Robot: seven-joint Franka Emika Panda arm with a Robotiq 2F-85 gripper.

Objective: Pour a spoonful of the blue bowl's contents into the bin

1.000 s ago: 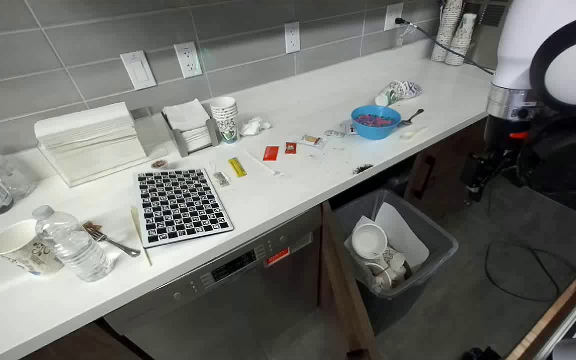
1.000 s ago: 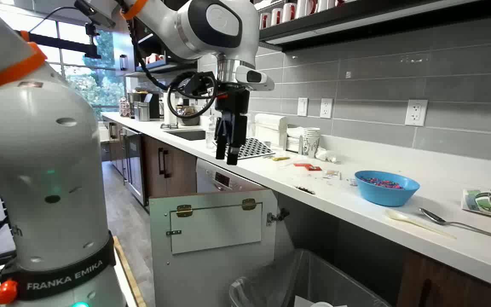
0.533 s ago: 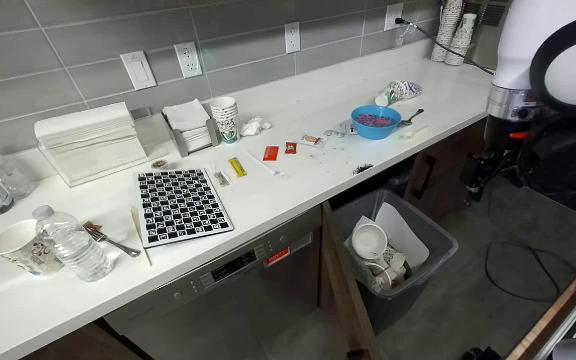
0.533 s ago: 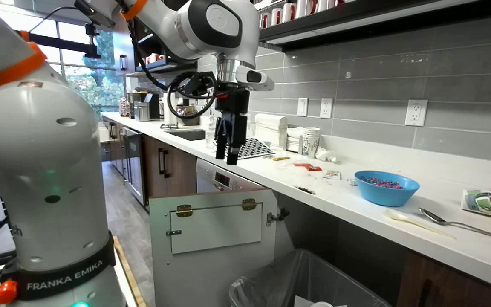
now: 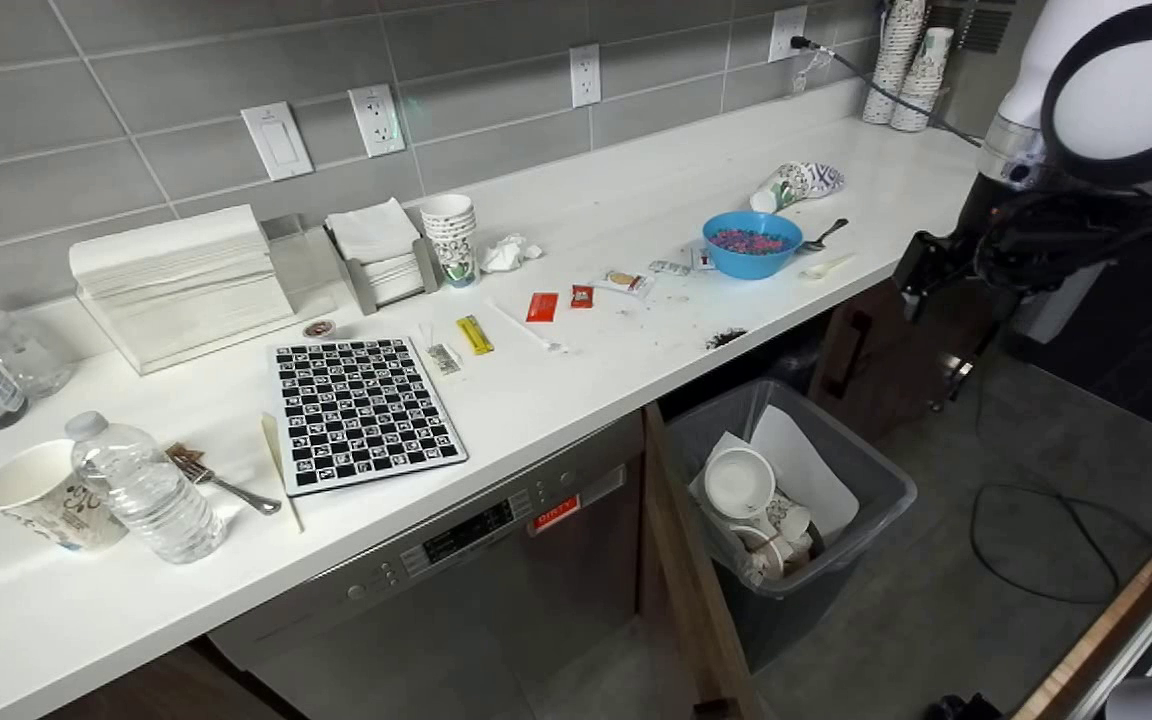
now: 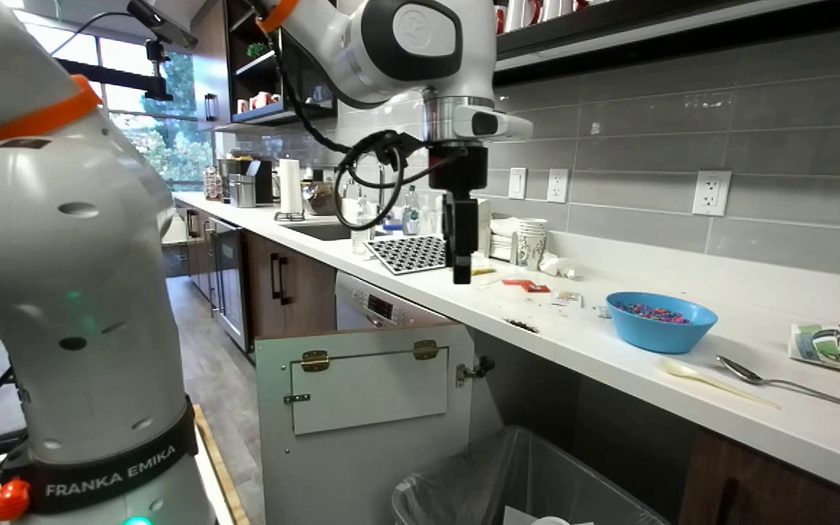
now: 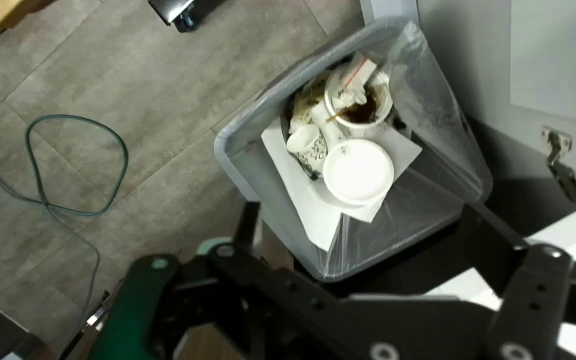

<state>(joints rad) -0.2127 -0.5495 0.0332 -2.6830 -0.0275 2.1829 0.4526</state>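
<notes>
The blue bowl [image 5: 752, 265] [image 6: 660, 337] stands upright on the counter, holding small pink, blue and purple pieces [image 5: 748, 241] [image 6: 653, 313]. Beside it lie a metal spoon [image 5: 823, 236] [image 6: 749, 375] and a cream plastic spoon [image 5: 824, 267] [image 6: 712, 380]. The grey bin [image 5: 794, 618] [image 6: 558, 477] with clear liner stands on the floor below the counter; it also shows in the wrist view [image 7: 248, 165], holding cups and paper. My gripper [image 5: 934, 338] [image 6: 461, 277] [image 7: 363, 212] is open and empty, high above the bin and apart from bowl and spoons. The bowl is out of the wrist view.
An open cabinet door [image 5: 701, 580] [image 6: 369, 408] stands beside the bin. Packets [image 5: 542, 307], dark crumbs [image 5: 726, 338] and a lying paper cup [image 5: 796, 187] are on the counter [image 5: 656, 345]. A checkered board [image 5: 366, 415] lies farther along. A shelf [image 6: 646, 33] hangs above.
In the last half second my arm has swung towards the counter. The gripper has moved nearer the counter edge and turned about its own axis. The bowl, spoons and bin have not moved.
</notes>
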